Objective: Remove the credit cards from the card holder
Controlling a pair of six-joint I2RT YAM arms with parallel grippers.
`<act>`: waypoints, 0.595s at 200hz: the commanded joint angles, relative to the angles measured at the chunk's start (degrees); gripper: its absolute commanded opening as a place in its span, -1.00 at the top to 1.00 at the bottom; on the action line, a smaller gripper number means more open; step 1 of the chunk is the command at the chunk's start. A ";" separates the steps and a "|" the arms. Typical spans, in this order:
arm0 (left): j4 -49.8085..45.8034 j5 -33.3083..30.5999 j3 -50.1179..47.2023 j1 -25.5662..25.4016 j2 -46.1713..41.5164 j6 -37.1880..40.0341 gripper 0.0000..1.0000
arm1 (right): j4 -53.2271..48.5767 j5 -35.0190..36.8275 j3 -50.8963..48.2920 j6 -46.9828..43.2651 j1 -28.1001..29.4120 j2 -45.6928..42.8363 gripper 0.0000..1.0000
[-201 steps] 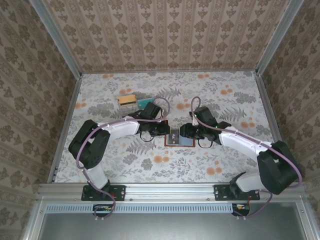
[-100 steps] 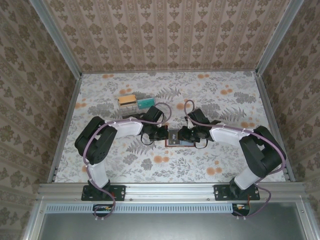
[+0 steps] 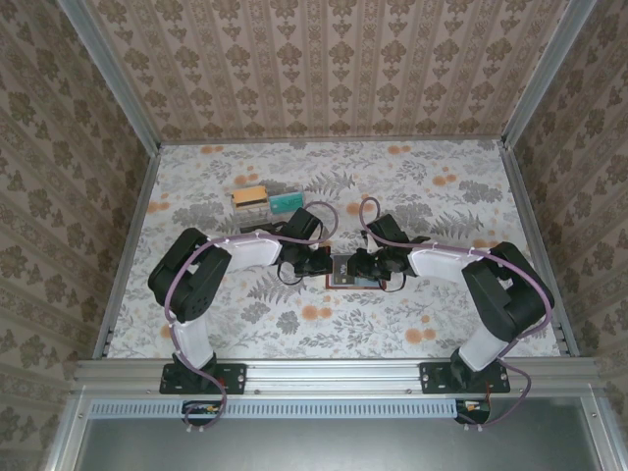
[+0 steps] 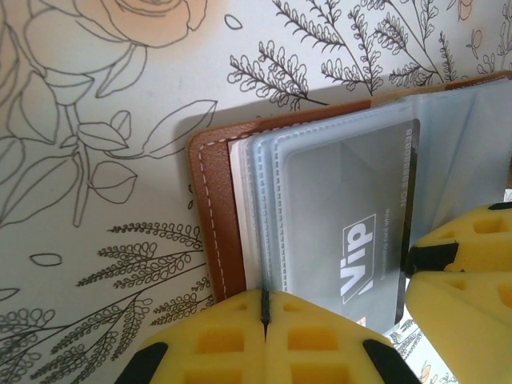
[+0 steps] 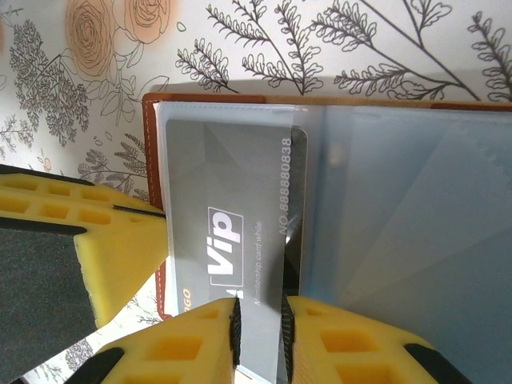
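Mid-table, the left gripper (image 4: 264, 308) is clenched on the open card holder (image 4: 212, 216) at its leather edge, apparently anchoring it, while the right gripper (image 5: 256, 320) is closing on the grey Vip card (image 5: 232, 200) in its clear sleeve, ready to draw it out; farther back lie two loose cards (image 3: 250, 195), likely already removed.

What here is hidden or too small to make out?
- Top view: card holder mostly covered by the left gripper and right gripper.
- Left wrist view: grey card's bottom edge behind yellow fingers.
- Top view: loose cards at the back too small to read.
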 commanded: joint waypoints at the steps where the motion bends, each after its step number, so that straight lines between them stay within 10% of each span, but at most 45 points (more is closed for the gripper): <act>1: -3.15 -0.59 0.55 -0.38 2.22 0.56 1.00 | -1.64 1.06 -0.46 -0.22 -0.81 -2.15 0.52; 119: -3.50 0.09 1.07 -0.42 2.31 0.89 1.00 | 3.10 -2.72 -2.08 1.51 -1.66 0.72 0.58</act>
